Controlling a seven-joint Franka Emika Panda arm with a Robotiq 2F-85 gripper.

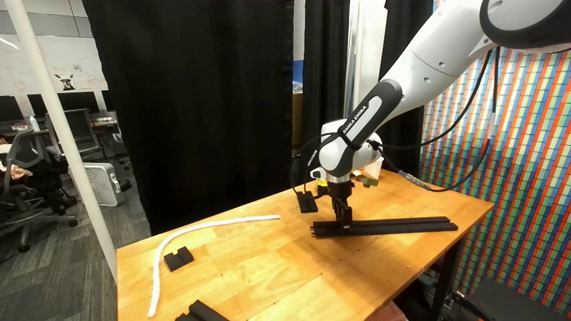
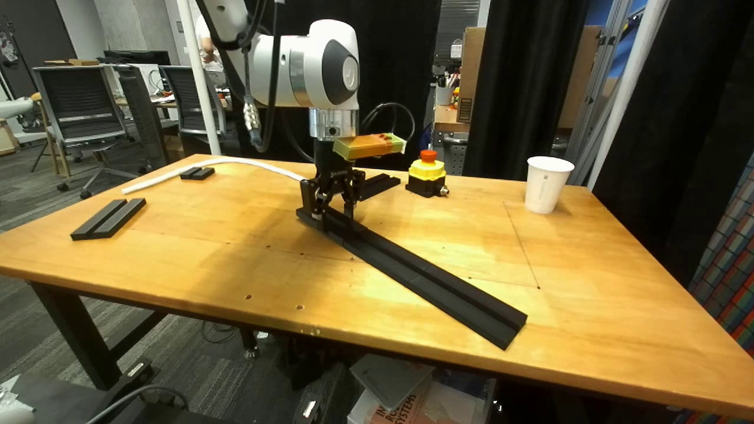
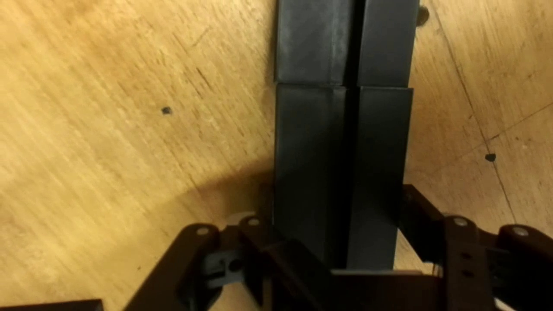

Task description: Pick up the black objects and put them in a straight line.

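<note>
The black two-fingered gripper point(image 2: 333, 213) points straight down above the middle of the wooden table point(image 2: 589, 253), its fingers point(image 3: 425, 226) parted by just the width of a flat, matte black, grooved end bar point(image 3: 311, 172), one finger against each long side, so that it has hold of that bar. The end bar lies on the table and meets one neighbouring black bar point(image 3: 311, 43) end to end, their sides slightly out of line at the seam.

Both belong to one long black strip point(image 2: 436, 287) of at least three bars; the exact count cannot be told. Its long axis runs slantwise from the table's middle to a free end close to the long edge opposite the black cloth curtain point(image 1: 192, 111).

One loose, grooved black bar point(image 2: 97, 220) lies near the short edge farthest from the multicoloured chequered backdrop point(image 1: 513, 133). One chunky black block point(image 1: 180, 261) sits near the curtain-side corner of that end, and one curved white tube point(image 1: 156, 274) lies between it and the edges. One short, flat black piece point(image 1: 308, 203) lies near the gripper, towards the curtain edge, with one yellow-and-black box with a red button point(image 2: 427, 172) near it. One white paper cup point(image 2: 548, 185) stands upright near the curtain-side corner by the backdrop.
</note>
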